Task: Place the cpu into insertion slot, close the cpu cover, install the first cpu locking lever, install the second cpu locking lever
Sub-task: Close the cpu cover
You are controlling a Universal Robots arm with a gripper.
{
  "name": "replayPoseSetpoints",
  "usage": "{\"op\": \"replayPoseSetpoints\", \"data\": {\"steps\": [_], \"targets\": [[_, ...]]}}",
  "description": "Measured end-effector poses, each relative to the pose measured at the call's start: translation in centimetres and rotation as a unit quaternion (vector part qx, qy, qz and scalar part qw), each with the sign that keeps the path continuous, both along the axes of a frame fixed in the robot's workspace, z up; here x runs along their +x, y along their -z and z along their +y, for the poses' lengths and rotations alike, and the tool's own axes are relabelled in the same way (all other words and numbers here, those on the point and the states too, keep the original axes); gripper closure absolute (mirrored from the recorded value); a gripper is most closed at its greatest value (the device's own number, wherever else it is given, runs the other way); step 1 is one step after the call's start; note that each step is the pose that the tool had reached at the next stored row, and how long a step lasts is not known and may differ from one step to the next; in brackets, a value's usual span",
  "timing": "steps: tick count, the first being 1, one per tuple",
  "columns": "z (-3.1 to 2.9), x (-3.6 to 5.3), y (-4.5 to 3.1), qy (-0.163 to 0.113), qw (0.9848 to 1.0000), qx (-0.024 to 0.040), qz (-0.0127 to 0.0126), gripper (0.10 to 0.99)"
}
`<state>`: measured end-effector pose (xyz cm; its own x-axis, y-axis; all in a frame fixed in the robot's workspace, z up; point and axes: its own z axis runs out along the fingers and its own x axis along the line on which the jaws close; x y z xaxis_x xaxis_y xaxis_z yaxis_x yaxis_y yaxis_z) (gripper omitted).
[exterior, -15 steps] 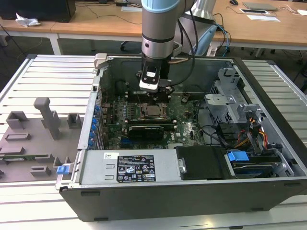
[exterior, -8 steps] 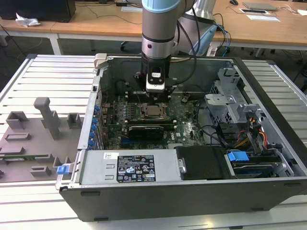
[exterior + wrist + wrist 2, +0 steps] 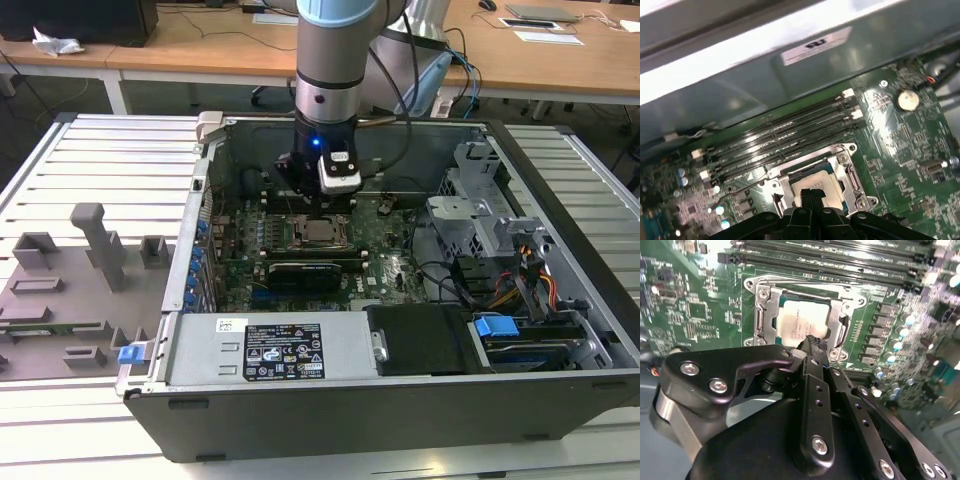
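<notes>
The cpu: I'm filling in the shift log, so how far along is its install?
Done: the cpu lies in the insertion slot, and the cpu cover looks down around it. In hand: the gripper, shut and empty, hangs at the cpu's edge. Left: a thin locking lever appears swung out beside the slot, not latched.

Memory slots (image 3: 785,131): long black rows just beyond the jaws, with white clips at their ends.
Coin cell (image 3: 907,99): round and silver, on the green board, off to one side of the jaws.
Capacitors (image 3: 897,345): a row of small cans near the jaws.
Expansion card (image 3: 310,270): long and black, just beside the jaws; possibly a graphics card.
Power supply (image 3: 285,350): grey box with a black label, well apart from the jaws.
Drive cage (image 3: 470,215): bare metal, well apart, towards the exterior view's right.
Grey fixture plate (image 3: 70,290): outside the case, farthest from the jaws.
</notes>
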<state>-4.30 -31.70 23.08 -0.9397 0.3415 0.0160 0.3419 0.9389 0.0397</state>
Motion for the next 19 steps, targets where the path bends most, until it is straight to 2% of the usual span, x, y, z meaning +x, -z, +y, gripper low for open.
{"op": "replayPoseSetpoints", "data": {"steps": [3,6,10,11,12,15,16,18,19], "targets": [[0.0,0.0,0.0,-0.034,0.9994,0.0,0.0,0.98],[0.01,0.0,0.0,-0.071,0.9975,0.0,0.0,0.98],[0.01,0.0,0.03,-0.111,0.9938,0.0001,-0.0001,0.98],[0.01,0.0,0.07,-0.125,0.9921,-0.0002,-0.0002,0.98],[0.01,0.0,0.1,-0.135,0.9909,-0.0009,-0.0007,0.98],[0.01,0.0,0.18,-0.149,0.9888,-0.0025,-0.0027,0.98],[0.0,-0.01,0.22,-0.156,0.9877,-0.0035,-0.0041,0.98],[0.01,-0.1,0.32,-0.168,0.9857,-0.0066,-0.0085,0.98],[0.0,-0.16,0.34,-0.17,0.9854,-0.0073,-0.0095,0.98]]}}
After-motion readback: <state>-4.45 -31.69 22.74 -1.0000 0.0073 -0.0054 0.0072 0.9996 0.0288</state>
